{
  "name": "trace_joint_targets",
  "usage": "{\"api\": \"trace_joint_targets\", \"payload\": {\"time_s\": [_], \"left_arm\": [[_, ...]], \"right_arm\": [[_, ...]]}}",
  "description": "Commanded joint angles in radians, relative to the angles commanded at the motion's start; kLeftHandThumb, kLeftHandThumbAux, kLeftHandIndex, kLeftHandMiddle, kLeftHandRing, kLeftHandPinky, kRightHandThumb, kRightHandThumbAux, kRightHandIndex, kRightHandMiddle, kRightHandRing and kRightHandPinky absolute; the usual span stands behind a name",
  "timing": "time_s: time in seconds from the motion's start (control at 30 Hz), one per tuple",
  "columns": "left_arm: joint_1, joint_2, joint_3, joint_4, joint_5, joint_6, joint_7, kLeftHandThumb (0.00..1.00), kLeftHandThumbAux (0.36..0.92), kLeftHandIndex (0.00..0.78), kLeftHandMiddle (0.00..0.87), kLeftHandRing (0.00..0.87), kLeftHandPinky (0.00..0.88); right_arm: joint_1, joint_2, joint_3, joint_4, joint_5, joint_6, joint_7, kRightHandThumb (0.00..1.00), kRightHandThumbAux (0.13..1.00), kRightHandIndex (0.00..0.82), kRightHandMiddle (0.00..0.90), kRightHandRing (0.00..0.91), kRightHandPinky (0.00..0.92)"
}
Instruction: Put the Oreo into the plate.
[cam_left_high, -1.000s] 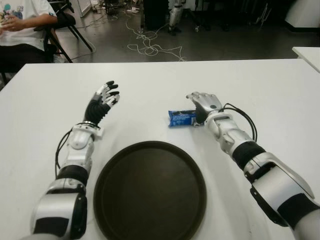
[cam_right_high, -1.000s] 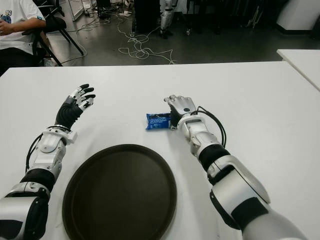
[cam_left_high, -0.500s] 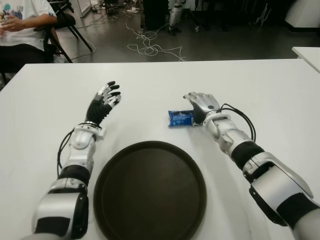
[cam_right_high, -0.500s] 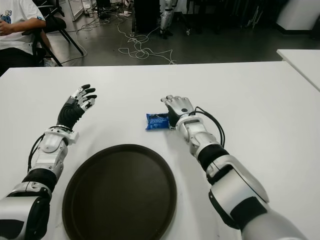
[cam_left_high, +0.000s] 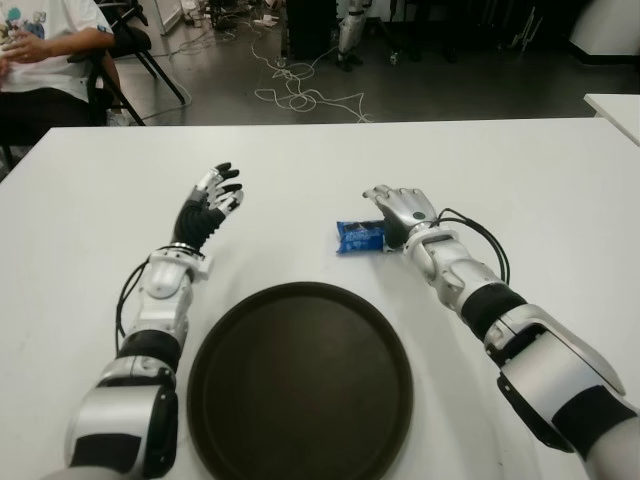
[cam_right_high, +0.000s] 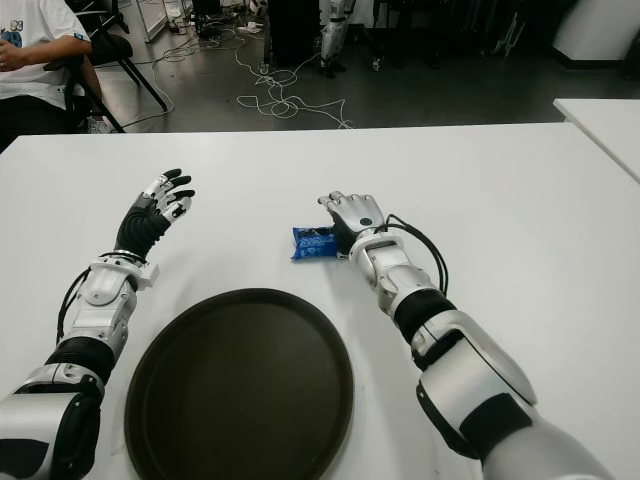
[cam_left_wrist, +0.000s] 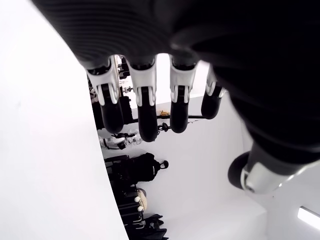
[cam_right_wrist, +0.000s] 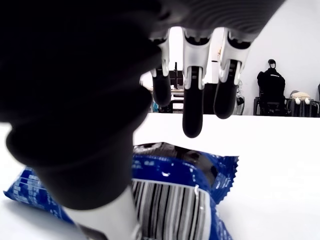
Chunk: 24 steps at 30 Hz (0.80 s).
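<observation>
My right hand over the Oreo pack, nothing gripped yet.

Eye views: my right hand (cam_left_high: 402, 208) sits at the right end of the blue Oreo pack (cam_left_high: 360, 236), which lies flat on the white counter (cam_left_high: 520, 190), just beyond the far rim of the dark round plate (cam_left_high: 300, 385); the plate holds nothing. Open counter runs wide to the right of that hand and beyond it to the far edge. My left hand (cam_left_high: 207, 205) is raised well left of the pack, with bare counter around it. A person (cam_left_high: 45, 55) sits off the far left corner.
Left wrist view: my fingers (cam_left_wrist: 145, 107) hang loosely extended, holding nothing.
Right wrist view: my fingers (cam_right_wrist: 192, 107) reach out above the pack, thumb close beside it, not closed on it.
</observation>
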Motion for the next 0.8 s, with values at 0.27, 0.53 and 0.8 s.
{"api": "trace_joint_targets", "payload": {"time_s": [0.27,0.53,0.8], "left_arm": [[-0.001,-0.001,-0.003,-0.001,0.006,0.003,0.007,0.188,0.593,0.105,0.159,0.156,0.171],[0.000,-0.002,-0.006,-0.004,0.007,0.003,0.010,0.193,0.606,0.106,0.163,0.153,0.168],[0.001,-0.001,-0.008,-0.003,0.005,0.006,0.004,0.187,0.592,0.104,0.160,0.155,0.174]], "right_arm": [[-0.022,0.010,-0.001,0.097,0.018,-0.084,0.021,0.000,0.936,0.228,0.248,0.317,0.324],[-0.046,-0.010,-0.015,0.133,0.049,-0.189,0.102,0.000,0.933,0.235,0.247,0.288,0.290],[-0.084,-0.030,-0.023,0.207,0.085,-0.260,0.256,0.000,0.872,0.175,0.181,0.178,0.147]]}}
